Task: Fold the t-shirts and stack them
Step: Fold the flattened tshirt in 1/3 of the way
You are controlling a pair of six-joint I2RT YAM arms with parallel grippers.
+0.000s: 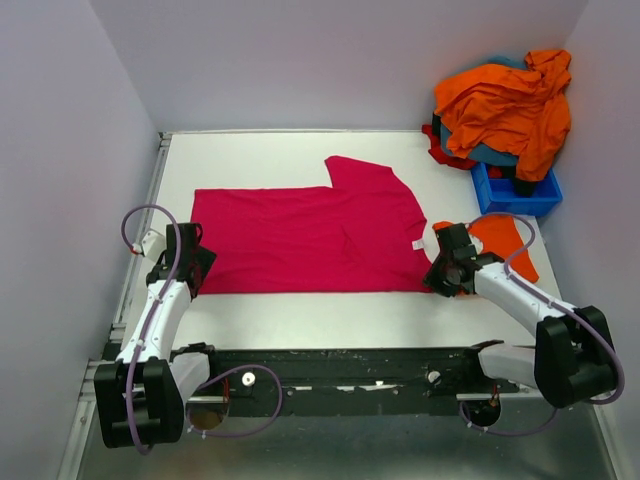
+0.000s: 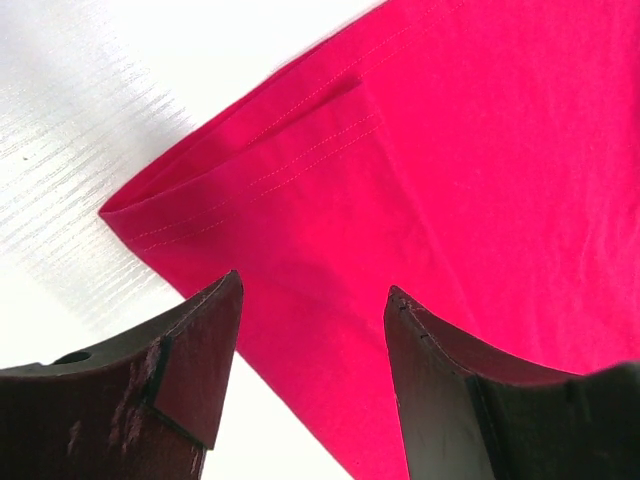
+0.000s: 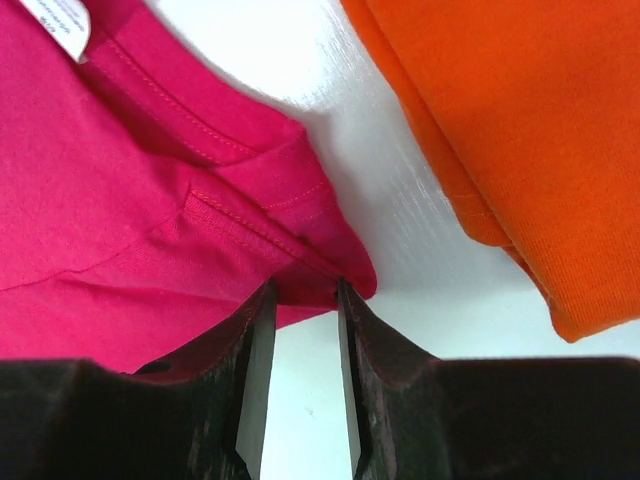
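Note:
The magenta-pink t-shirt (image 1: 300, 240) lies flat across the white table, one sleeve pointing to the far side, its small white neck label (image 1: 417, 243) at the right end. My left gripper (image 1: 190, 262) is open over the shirt's near left hem corner (image 2: 250, 200), its jaws wide apart (image 2: 312, 290). My right gripper (image 1: 440, 268) is at the shirt's near right corner (image 3: 330, 250); its jaws stand narrowly apart (image 3: 302, 290) with the cloth edge between the tips. An orange t-shirt (image 1: 505, 240) lies just right of it, also in the right wrist view (image 3: 520, 130).
A blue plastic bin (image 1: 520, 195) stands at the far right corner, heaped with an orange tee (image 1: 510, 100), a teal one (image 1: 490, 153) and a red one (image 1: 445, 150). Grey walls close in the table on three sides.

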